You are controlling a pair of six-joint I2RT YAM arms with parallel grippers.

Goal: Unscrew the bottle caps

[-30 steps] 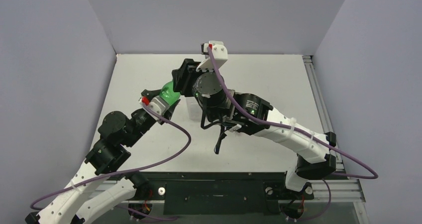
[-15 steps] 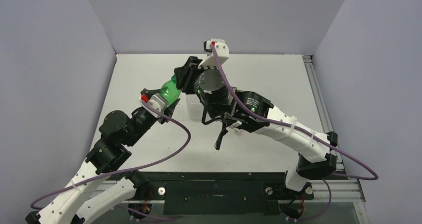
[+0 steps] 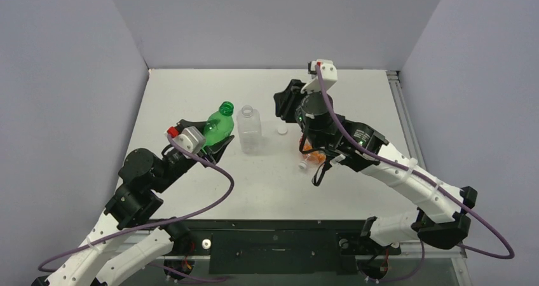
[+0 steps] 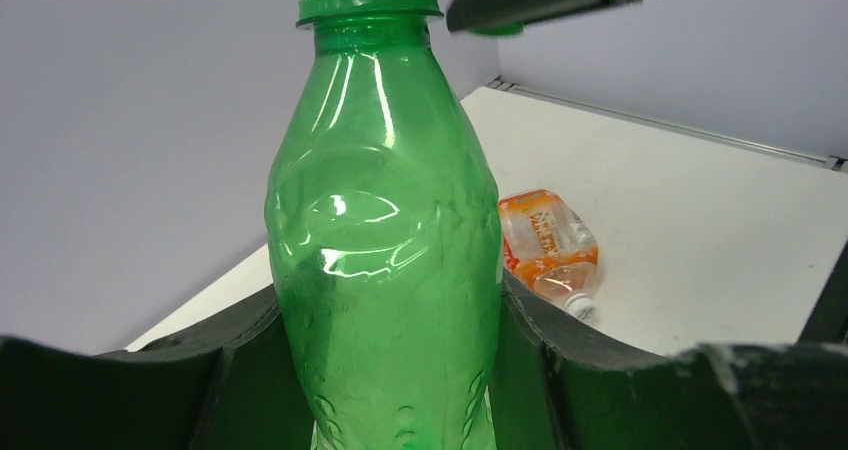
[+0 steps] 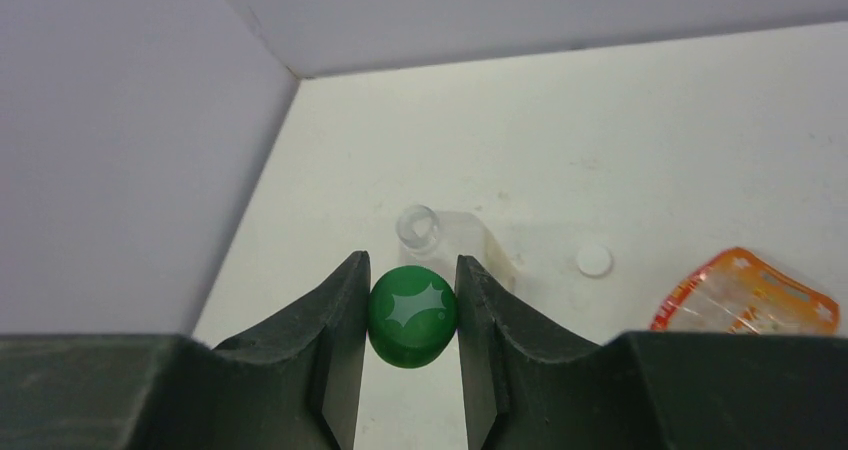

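We clamp left gripper (image 4: 390,305) on green bottle (image 4: 385,220) body as brace, neck toward 1 o'clock. Right gripper (image 5: 411,288) jaws pinch green cap (image 5: 412,315), free of neck, at bottle's 3 o'clock. Orange bottle (image 4: 548,242) lies on its side at bottle's 4 o'clock and seems capped: likely next.

Pale lavender walls (image 3: 273,19) enclose a white table (image 3: 184,89).

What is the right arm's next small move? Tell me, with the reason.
Probably lower the right gripper and release the green cap onto the table beside the loose white cap. The cap is already off the green bottle held by the left gripper, and the orange bottle lies still capped.
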